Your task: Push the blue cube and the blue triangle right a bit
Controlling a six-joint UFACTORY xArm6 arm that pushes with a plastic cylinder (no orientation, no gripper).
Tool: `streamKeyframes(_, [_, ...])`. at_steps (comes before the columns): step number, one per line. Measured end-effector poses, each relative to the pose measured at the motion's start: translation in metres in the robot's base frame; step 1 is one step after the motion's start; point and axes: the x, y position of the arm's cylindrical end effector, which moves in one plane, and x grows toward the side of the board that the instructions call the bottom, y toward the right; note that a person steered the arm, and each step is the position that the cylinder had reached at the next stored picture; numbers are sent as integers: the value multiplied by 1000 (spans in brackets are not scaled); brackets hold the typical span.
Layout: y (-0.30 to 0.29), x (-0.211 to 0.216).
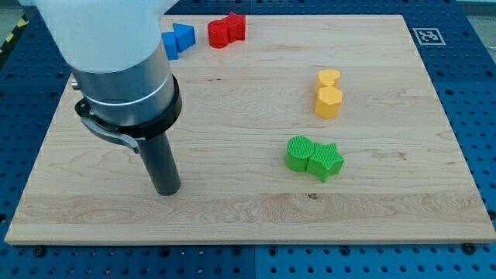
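Observation:
The blue triangle [184, 36] and the blue cube [170, 45] lie together at the view's top left, the cube partly hidden behind the arm's body. My tip [167, 191] rests on the board at the view's lower left, well below both blue blocks and apart from every block.
A red star [235, 25] and a red rounded block [218, 33] sit just right of the blue pair. A yellow heart [328, 78] and yellow hexagon [328, 101] lie at right of centre. A green rounded block [299, 152] and green star [327, 161] lie below them.

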Motion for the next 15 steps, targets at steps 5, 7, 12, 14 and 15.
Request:
streamKeyframes(5, [-65,-177])
streamKeyframes(7, [-65,-227])
streamKeyframes(12, [-36,-292])
streamKeyframes(14, [-19,-293])
streamKeyframes(15, [-33,-294])
